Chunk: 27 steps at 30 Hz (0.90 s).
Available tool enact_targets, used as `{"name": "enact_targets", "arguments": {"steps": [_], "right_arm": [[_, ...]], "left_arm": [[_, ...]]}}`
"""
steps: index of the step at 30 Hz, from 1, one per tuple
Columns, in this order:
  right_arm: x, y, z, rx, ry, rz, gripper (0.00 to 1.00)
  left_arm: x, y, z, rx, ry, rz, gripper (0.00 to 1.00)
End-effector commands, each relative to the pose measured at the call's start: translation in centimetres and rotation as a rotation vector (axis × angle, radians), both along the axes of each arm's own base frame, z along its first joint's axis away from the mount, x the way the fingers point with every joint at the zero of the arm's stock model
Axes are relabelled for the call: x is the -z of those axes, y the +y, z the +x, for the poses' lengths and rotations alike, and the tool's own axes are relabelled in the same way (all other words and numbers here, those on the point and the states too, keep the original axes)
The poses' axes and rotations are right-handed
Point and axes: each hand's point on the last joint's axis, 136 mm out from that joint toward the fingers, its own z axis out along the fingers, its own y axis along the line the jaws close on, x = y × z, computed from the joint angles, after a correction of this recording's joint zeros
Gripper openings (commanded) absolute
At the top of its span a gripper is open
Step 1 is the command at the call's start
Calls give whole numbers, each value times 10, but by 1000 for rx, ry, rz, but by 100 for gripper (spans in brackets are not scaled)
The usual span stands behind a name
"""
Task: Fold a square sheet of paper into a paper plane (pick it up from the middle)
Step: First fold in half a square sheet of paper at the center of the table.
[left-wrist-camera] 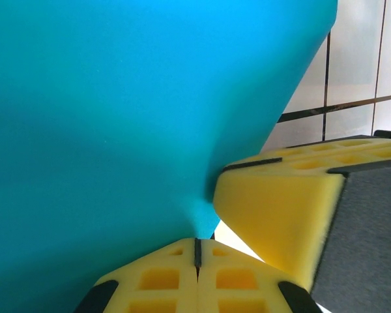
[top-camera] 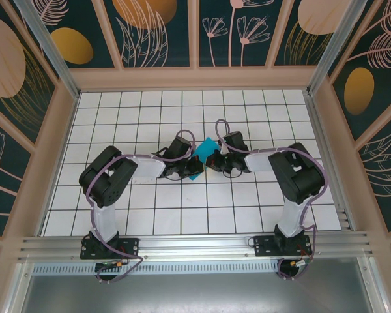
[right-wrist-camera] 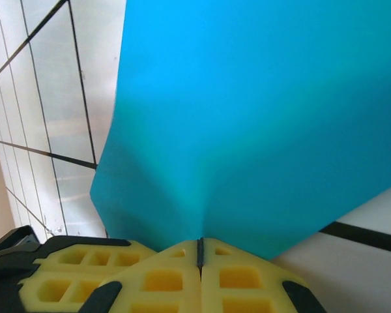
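Your left hand (left-wrist-camera: 197, 253) is pinched shut on the sheet of paper (left-wrist-camera: 117, 117), and your right hand (right-wrist-camera: 200, 249) is pinched shut on it too. The two grips sit just beside each other over the middle of the desk (top-camera: 150, 111). That closeness is the hazard. Thin paper caught at two neighbouring spots will likely tear or crumple if you draw the hands apart or twist one against the other, since there looks to be almost no slack between them. Push them nearer and the yellow pads (left-wrist-camera: 280, 208) could knock together and drag the sheet out of one pinch, leaving it hanging from the other.

The top view gives you the layout: both arms reach inward and the teal sheet is mostly hidden between the wrists, so you cannot judge creases there. Each wrist view gives you the pinch itself, pads closed with paper fanning away from the seam, curved rather than flat. From the left wrist you also see the right hand's pad crowding in beside your own.
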Motion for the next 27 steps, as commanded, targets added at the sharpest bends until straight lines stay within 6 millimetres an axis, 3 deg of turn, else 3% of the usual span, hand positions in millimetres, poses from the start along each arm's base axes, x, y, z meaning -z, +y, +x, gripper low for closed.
{"name": "enact_targets", "arguments": {"steps": [1,9,18,27], "right_arm": [[5,2,6,-15,-10,-17,0],[11,-3,2,-19,7,-44,0],[13,-5,4,-27,2,-48,0],[20,-29,29,24,-15,-78,0]], "left_arm": [[12,5,-4,12,18,55,0],[-13,-7,7,15,-56,-19,0],[14,8,-4,0,12,62,0],[32,32,-26,6,76,167,0]]}}
